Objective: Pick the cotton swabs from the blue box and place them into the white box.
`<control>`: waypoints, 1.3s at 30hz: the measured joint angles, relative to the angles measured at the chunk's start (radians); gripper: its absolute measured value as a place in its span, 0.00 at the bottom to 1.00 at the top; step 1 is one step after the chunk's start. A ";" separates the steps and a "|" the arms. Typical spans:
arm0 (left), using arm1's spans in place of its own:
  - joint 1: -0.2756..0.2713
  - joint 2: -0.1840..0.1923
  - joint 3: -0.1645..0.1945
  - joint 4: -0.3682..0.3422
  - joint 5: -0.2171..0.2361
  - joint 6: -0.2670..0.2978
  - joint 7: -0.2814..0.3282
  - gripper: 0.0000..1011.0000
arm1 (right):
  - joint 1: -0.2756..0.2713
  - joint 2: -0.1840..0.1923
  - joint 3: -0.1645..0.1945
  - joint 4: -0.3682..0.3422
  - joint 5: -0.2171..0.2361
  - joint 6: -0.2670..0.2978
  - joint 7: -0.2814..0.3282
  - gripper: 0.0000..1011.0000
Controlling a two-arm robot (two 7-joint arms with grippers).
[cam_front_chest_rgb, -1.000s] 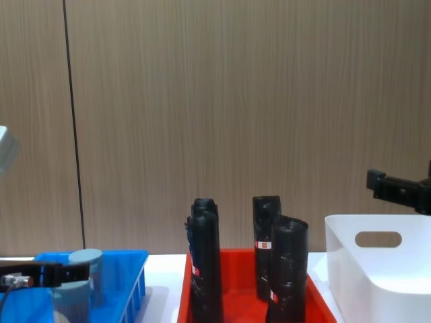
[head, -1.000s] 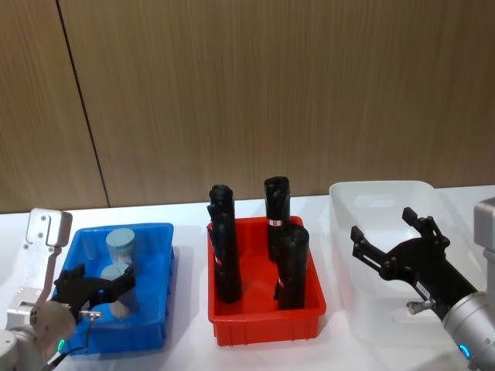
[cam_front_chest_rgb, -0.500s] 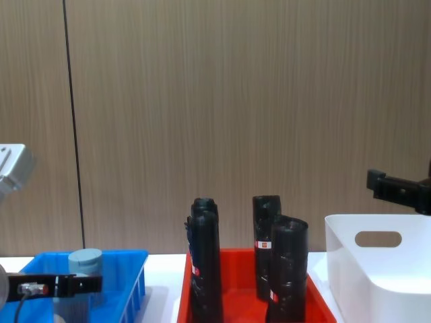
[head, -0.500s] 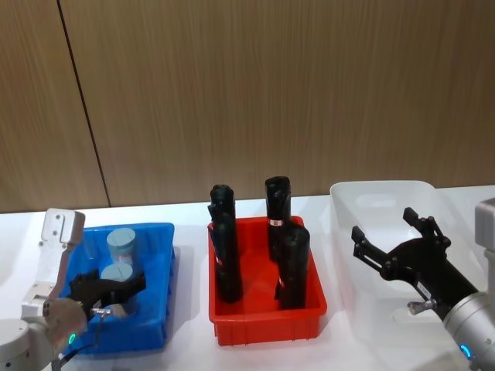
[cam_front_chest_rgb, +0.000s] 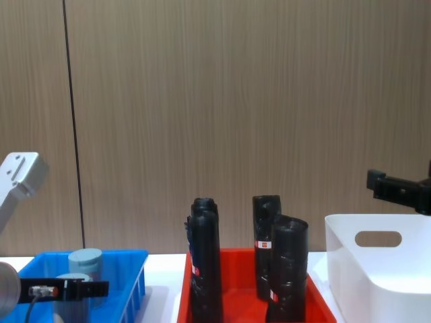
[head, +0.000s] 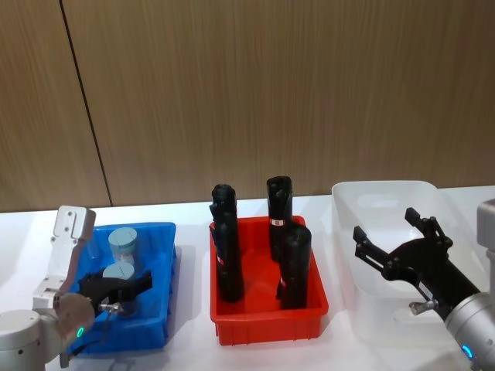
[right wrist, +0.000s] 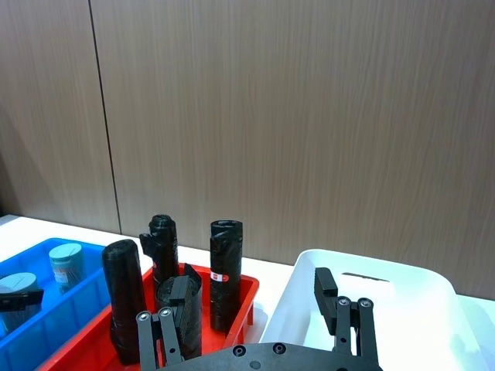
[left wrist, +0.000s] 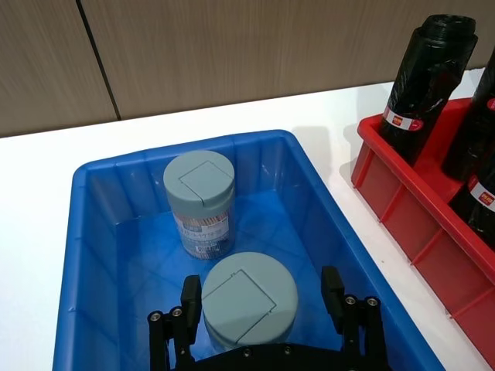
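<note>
Since the earlier frames, the left gripper (left wrist: 261, 292) has advanced to the right and farther into the blue box (left wrist: 186, 151). It now straddles the near tub of cotton swabs (left wrist: 249, 301). The right gripper (head: 383, 222) has held its position.

**Materials and shapes**
- Blue box: bright blue plastic with low walls and a rounded rim. It stands at the left of the white tabletop (head: 189, 216).
- Cotton swabs: two small upright cylindrical tubs with flat, round, pale-blue lids. The far tub (left wrist: 199, 197) has a clear wall that shows tan sticks and a barcode label.
- Red crate (head: 267, 318): glossy red plastic, at the centre. It holds upright rolls of black plastic bags with red-and-white labels.
- White box (head: 387, 189): glossy white plastic with rounded corners, at the right. The chest view shows an oval handle cutout in its side.
- Wall (head: 271, 93): wood-grain panels behind the table.

**Jaw state and position**
- Left gripper: the jaws are spread. One black finger (left wrist: 191, 297) stands on each side of the near tub's lid, just beside it, with a narrow gap on both sides. The near tub sits between the fingers, on the floor of the blue box. The far tub stands just behind it, outside the jaws.
- Right gripper: the jaws are spread wide and hold nothing. It hovers above the white box.
</note>
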 joint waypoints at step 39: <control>0.094 0.059 -0.017 -0.239 0.070 -0.077 0.012 0.67 | 0.000 0.000 0.000 0.000 0.000 0.000 0.000 0.99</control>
